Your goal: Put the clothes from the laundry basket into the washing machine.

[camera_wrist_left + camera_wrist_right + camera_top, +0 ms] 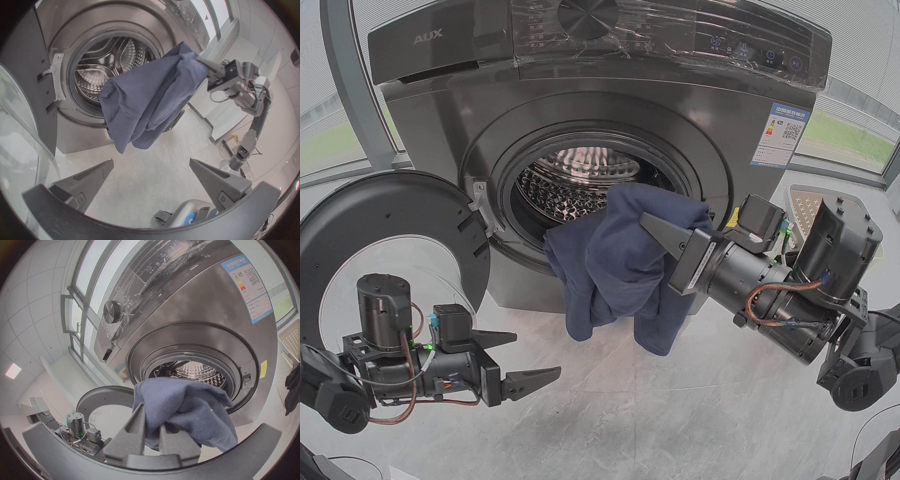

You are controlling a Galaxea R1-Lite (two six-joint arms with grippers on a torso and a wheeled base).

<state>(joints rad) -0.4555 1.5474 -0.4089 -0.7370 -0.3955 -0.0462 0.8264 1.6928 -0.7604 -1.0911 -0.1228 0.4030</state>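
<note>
Grey floor before washing machine, door open. My R gripper clamps navy garment at drum mouth; L gripper spread wide, low by door.

Black arms; cylindrical wrist motors; orange-brown cables; dark wedge-shaped gripper fingers.

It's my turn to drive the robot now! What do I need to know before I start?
Right gripper: shut on the navy garment, held before the opening of the washing machine; the cloth hangs down outside the drum.
Left gripper: open, empty, low beside the door, which stands wide open.
Done: garment picked up and at the machine.
Left: push it into the drum and let go. The white basket beside the machine seems to have something dark on it, so more may follow.
</note>
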